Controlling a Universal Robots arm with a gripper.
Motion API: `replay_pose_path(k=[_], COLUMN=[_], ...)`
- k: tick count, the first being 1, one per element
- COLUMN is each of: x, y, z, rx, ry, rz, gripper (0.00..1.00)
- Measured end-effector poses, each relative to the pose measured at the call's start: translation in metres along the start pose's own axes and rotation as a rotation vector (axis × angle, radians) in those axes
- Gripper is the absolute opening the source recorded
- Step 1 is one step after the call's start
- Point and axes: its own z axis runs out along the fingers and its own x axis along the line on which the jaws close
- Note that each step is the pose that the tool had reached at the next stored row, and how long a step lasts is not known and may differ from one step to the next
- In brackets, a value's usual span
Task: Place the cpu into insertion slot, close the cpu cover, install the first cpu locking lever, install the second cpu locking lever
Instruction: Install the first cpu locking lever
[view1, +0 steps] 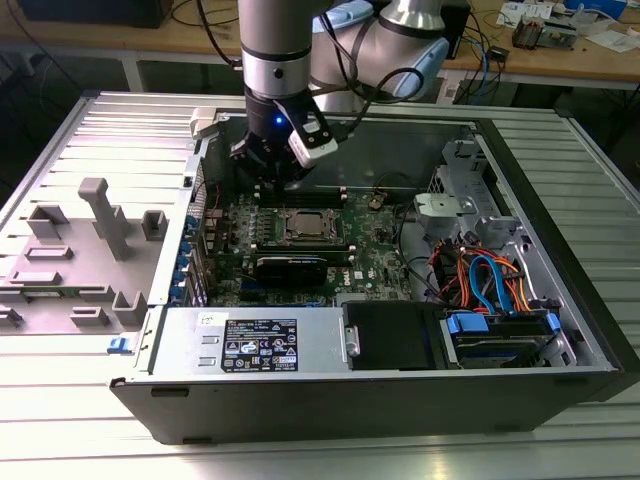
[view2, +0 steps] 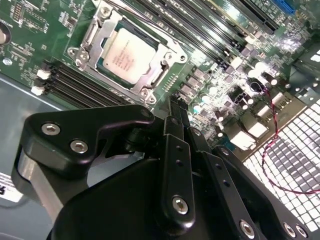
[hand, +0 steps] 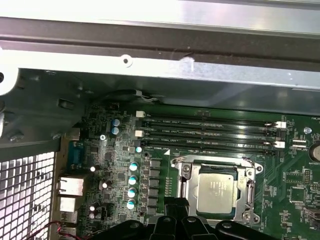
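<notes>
A: Where is the cpu (view2: 127, 54) found?

B: It is seen lying flat in the insertion slot (view1: 286, 236) on the green board (view2: 215, 60); the cpu cover (view2: 167, 52) is laid down around it, and the silvery top is framed by the cover's window. Whether the cover is latched cannot be told for sure, though its frame is plainly seen.

A: And how is the gripper (view2: 177, 106) held?

B: It is hung over the board near a corner of the slot; in the second wrist view its fingers (view2: 175, 160) are seen drawn together at the tips, and nothing is gripped between them. The tips are held above the board, not touching it.

A: What is hidden?

B: In the exterior view the fingertips are nearly lost against the black memory slots. In the second wrist view much of the board is blocked by the black gripper body. In the first wrist view the gripper is cut off at the picture's edge, and the slot's nearest edge is masked by it.

A: What else is made out?

B: Long black memory slots (hand: 210, 132) are seen beside the cpu; the open computer case (view1: 590, 330) is laid on a slatted metal table (view1: 60, 430); orange and blue cables (view1: 490, 280) are bundled at the exterior view's right.
</notes>
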Motion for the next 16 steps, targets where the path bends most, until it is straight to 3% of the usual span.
replay_pose_path(k=[12,16], x=[0.0121,0.0125], y=[0.0024,0.0041], z=[0.0001,0.0002], rx=[0.0000,0.0000], ry=[-0.0012,-0.0013], rz=[0.000,-0.001], gripper=[0.11,0.11])
